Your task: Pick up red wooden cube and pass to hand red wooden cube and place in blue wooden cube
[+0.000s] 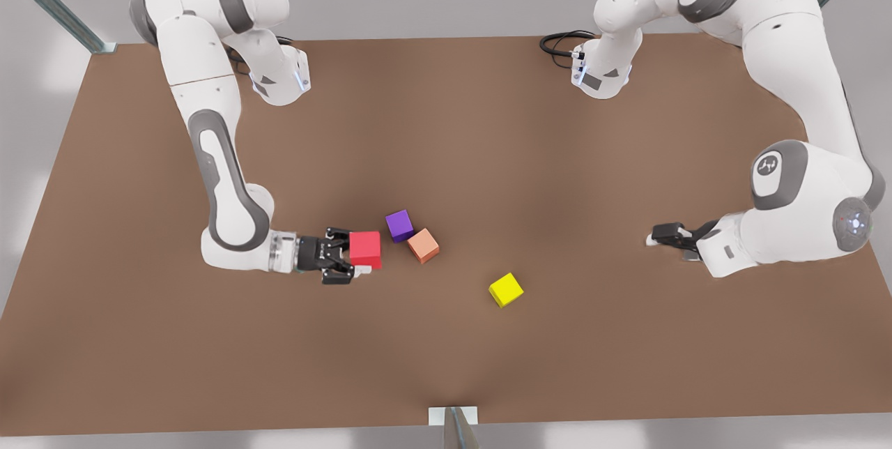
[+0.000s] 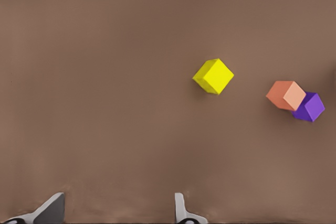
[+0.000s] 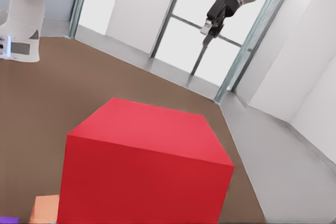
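The red wooden cube [image 1: 365, 249] sits clamped in my right claw [image 1: 346, 265], held sideways near the purple cube [image 1: 399, 225] and salmon cube [image 1: 423, 245]. My left claw [image 1: 662, 235] waits well apart across the bench [image 1: 446, 365], fingers [image 2: 180, 209] spread and empty. For a clean handover, present an exposed cube face, keep grip firm until the receiving fingers close.
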{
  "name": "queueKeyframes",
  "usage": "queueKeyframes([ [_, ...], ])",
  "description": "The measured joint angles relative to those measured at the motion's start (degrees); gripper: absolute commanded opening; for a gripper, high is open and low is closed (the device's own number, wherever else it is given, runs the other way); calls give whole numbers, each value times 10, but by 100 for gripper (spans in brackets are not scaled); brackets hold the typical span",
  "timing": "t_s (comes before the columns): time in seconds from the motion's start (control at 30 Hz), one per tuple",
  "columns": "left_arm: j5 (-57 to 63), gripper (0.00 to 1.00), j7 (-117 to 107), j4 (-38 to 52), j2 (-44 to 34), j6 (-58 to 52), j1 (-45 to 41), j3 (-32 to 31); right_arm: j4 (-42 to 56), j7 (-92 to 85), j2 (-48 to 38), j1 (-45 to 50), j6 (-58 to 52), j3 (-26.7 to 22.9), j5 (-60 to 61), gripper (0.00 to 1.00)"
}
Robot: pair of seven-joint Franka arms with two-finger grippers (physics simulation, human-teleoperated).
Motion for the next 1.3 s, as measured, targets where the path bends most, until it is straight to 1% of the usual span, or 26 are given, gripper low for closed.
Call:
queueKeyframes([
  [0.03, -20, 100, -3, -80, -79, 4, -108, 156, 0, 9, -15, -1, -2, -4, -42, 69],
  [0.07, -35, 100, -5, -115, -108, 5, -163, 238, 0, 19, -26, 0, -7, -11, -86, 69],
  [0.1, -47, 100, -7, -133, -117, 7, -190, 280, 0, 31, -39, 0, -14, -21, -132, 70],
  [0.17, -68, 100, -11, -141, -123, 9, -211, 311, 1, 59, -72, 0, -31, -31, -231, 70],
  [0.23, -83, 100, -15, -139, -118, 12, -217, 311, -1, 90, -101, 0, -47, -43, -326, 70],
  [0.33, -96, 100, -20, -140, -105, 14, -218, 310, -9, 129, -114, -1, -58, -58, -446, 70],
  [0.5, -104, 100, -26, -140, -104, 9, -217, 310, -21, 180, -103, 1, -18, -75, -554, 70],
  [0.73, -106, 100, -33, -143, -100, 3, -220, 310, -22, 233, -67, 20, 93, -76, -590, 70],
  [0.9, -107, 100, -37, -143, -99, -2, -222, 309, -47, 260, -54, 21, 148, -77, -595, 70],
  [1.17, -107, 100, -41, -142, -93, -7, -221, 309, -109, 283, -61, 35, 191, -78, -610, 71],
  [1.3, -107, 100, -42, -142, -92, -8, -221, 309, -121, 290, -63, 40, 203, -80, -629, 71],
])
